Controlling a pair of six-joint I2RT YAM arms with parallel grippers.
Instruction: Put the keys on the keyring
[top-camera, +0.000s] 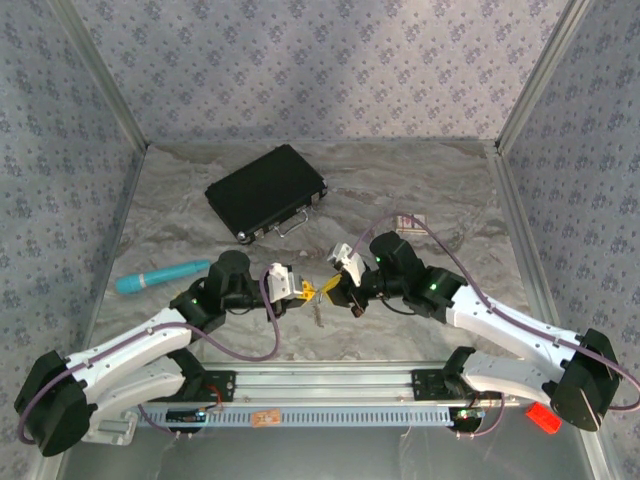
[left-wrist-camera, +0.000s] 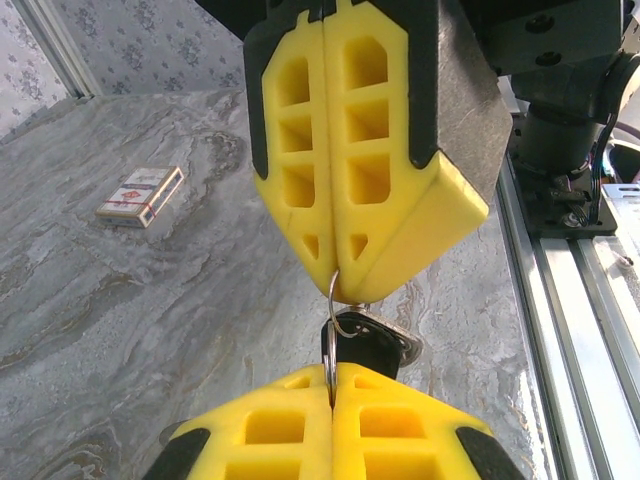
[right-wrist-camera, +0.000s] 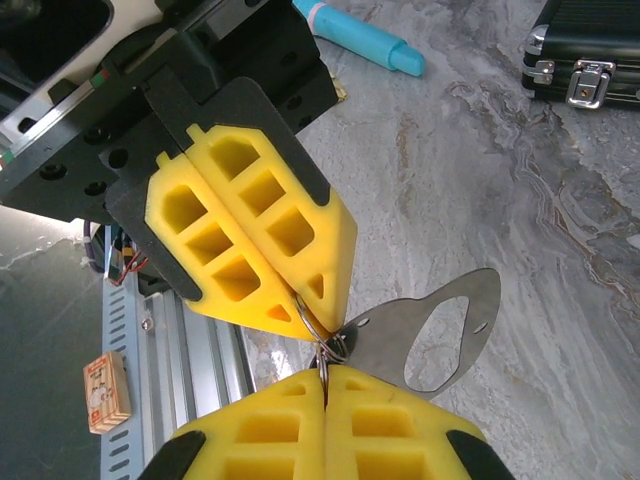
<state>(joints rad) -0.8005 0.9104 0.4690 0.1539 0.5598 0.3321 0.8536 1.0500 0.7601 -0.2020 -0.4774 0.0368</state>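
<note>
Showing two robot arms meeting tip to tip above a grey marbled bench (top-camera: 430, 200). The left pincer (left-wrist-camera: 331, 385) and the right pincer (right-wrist-camera: 323, 385) are both clenched, each nipping the same thin silver wire keyring (left-wrist-camera: 329, 305) at the very end of its yellow tips, so the ring hangs in the air between them, over the near middle of the bench. A dark-headed key (left-wrist-camera: 378, 345) and a flat silver metal tag with a large cut-out (right-wrist-camera: 385, 338) dangle from the ring just beside the tips. Whether either is fully wound onto the coil is hard to tell, since the tips hide part of the wire. The main risk is slippage. With so little wire caught, any pull or twist by one arm could tug the ring out of the other's grip. A half-threaded key could then slide off and drop onto the bench.
</note>
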